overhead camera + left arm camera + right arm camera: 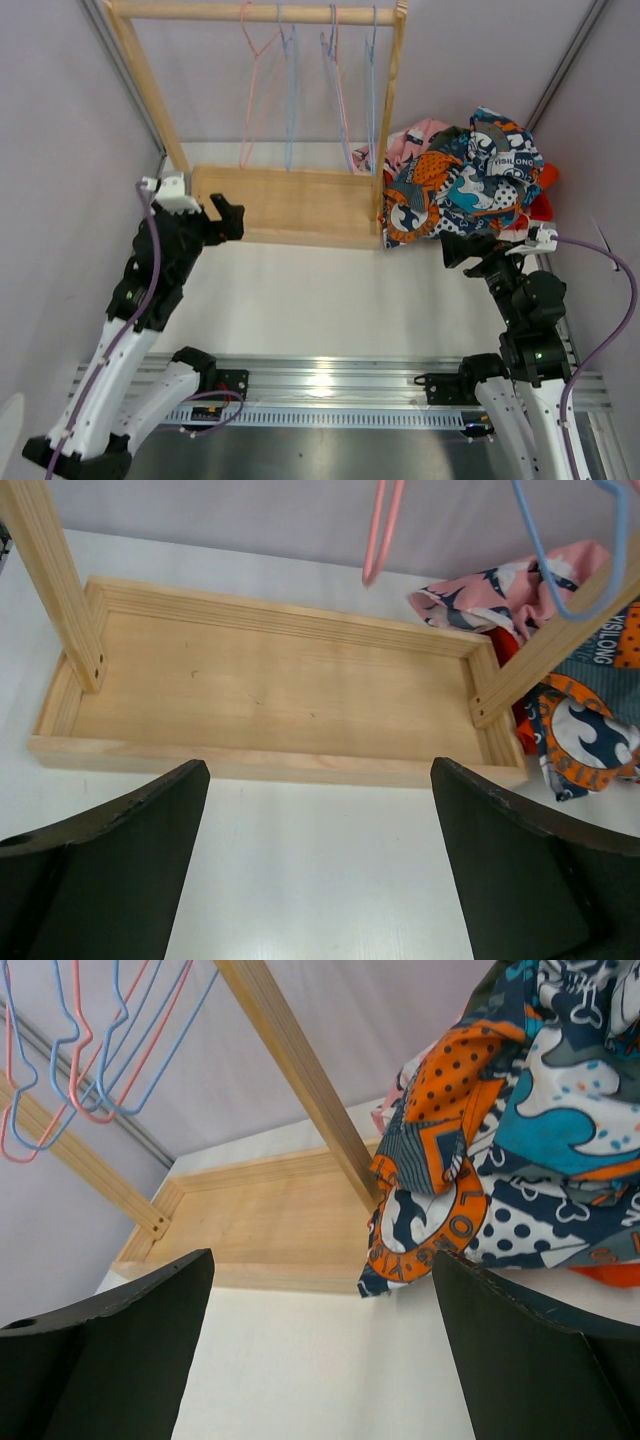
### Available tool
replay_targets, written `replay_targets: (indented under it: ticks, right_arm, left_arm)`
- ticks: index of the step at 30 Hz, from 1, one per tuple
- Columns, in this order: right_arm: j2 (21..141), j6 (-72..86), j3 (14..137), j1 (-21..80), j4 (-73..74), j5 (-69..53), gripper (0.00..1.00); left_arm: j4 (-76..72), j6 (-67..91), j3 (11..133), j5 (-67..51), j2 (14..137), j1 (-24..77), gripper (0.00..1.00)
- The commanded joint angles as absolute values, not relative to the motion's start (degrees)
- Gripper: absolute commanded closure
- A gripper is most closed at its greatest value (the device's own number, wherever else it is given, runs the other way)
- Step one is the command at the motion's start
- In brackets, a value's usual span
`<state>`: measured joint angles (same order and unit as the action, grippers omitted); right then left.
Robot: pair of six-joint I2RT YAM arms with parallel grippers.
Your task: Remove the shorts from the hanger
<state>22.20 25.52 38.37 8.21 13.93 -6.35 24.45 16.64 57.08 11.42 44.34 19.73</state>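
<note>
Rack: a wooden rack [290, 200] is set at the far side of the tabletop [330, 290]. Wire hangers [290, 90], pink and blue, are hung on its top bar. All are bare, and no fabric is seen on any of them.

Shorts: the shorts [465, 185] are found heaped on the tabletop just right of the rack's right post and touching it. The cartoon-print pair [540, 1130] is laid on top. A pink patterned pair [510, 585] is seen at the back of the heap, and a strip of bright orange [545, 200] at its right edge. Navy and olive pairs cannot be made out in the heap.

Grippers: the left gripper [318, 770] is raised in front of the rack's base tray, jaws wide apart, with nothing between them. The right gripper [320, 1260] is held just short of the heap's near edge, jaws likewise spread and empty.

Handling (judgement): the fabric is taken to be light, soft and limp. No shape is expected to be kept on lifting, and draping or snagging on the post or on neighbouring pairs is likely. A pinch is best taken on a doubled fold or a waistband, where thickness is offered; a single flat layer may be lost from the gripper. With every hanger bare, the task is judged not yet begun
</note>
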Motion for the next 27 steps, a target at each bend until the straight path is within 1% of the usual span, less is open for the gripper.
replay_targets:
  ticks: [1, 2, 3, 5, 6, 9, 11, 14, 16, 18, 20, 21, 23, 27]
  right_arm:
    - [20.1, 28.3, 35.8, 8.6, 16.9, -8.7, 0.01]
    - [20.1, 29.1, 35.9, 8.5, 17.7, -8.0, 0.01]
    - [20.1, 29.6, 36.4, 8.5, 18.8, -7.4, 0.01]
    - [20.2, 29.2, 39.1, 8.5, 23.0, -5.4, 0.01]
    - [20.0, 27.8, 40.0, 8.5, 24.2, -3.4, 0.01]
    - [18.2, 24.5, 42.7, 8.5, 28.6, -1.4, 0.00]
    - [16.2, 24.5, 42.8, 8.7, 29.9, -1.1, 0.01]
    - [12.6, 24.8, 42.4, 8.7, 29.9, -1.6, 0.01]
    - [12.9, 24.7, 45.8, 8.7, 33.1, -0.1, 0.01]
    - [13.6, 22.5, 48.7, 8.6, 35.2, 1.8, 0.01]
    - [14.5, 19.3, 51.1, 8.7, 37.2, 3.1, 0.01]
    - [14.5, 18.0, 50.1, 8.6, 37.3, 3.4, 0.01]
    - [14.2, 17.9, 48.9, 8.6, 37.1, 4.8, 0.01]
    - [13.2, 17.9, 47.3, 8.6, 35.2, 1.3, 0.01]
  left_arm:
    - [18.9, 20.0, 49.8, 8.7, 36.7, 19.7, 0.01]
    - [19.3, 20.2, 48.7, 8.3, 32.3, 19.7, 0.02]
    - [19.7, 20.4, 44.9, 8.2, 30.3, 19.7, 0.02]
    - [20.6, 20.5, 42.7, 8.7, 24.5, 19.7, 0.02]
    - [21.9, 20.3, 40.3, 9.7, 22.8, 19.7, 0.02]
    - [24.4, 18.3, 38.6, 11.9, 18.0, 19.7, 0.02]
    - [27.2, 19.0, 38.6, 13.4, 16.7, 19.7, 0.02]
    - [30.1, 19.8, 41.4, 11.7, 16.3, 19.7, 0.01]
    - [31.9, 17.9, 42.2, 11.3, 15.6, 19.7, 0.02]
    - [32.8, 16.1, 41.8, 13.0, 14.2, 19.8, 0.02]
    - [33.7, 15.3, 39.8, 18.7, 12.2, 20.6, 0.01]
    - [33.1, 15.6, 38.2, 19.5, 11.7, 21.1, 0.02]
    - [33.0, 15.0, 38.7, 18.2, 11.6, 21.1, 0.03]
    - [32.9, 15.0, 38.2, 18.4, 11.8, 21.1, 0.03]
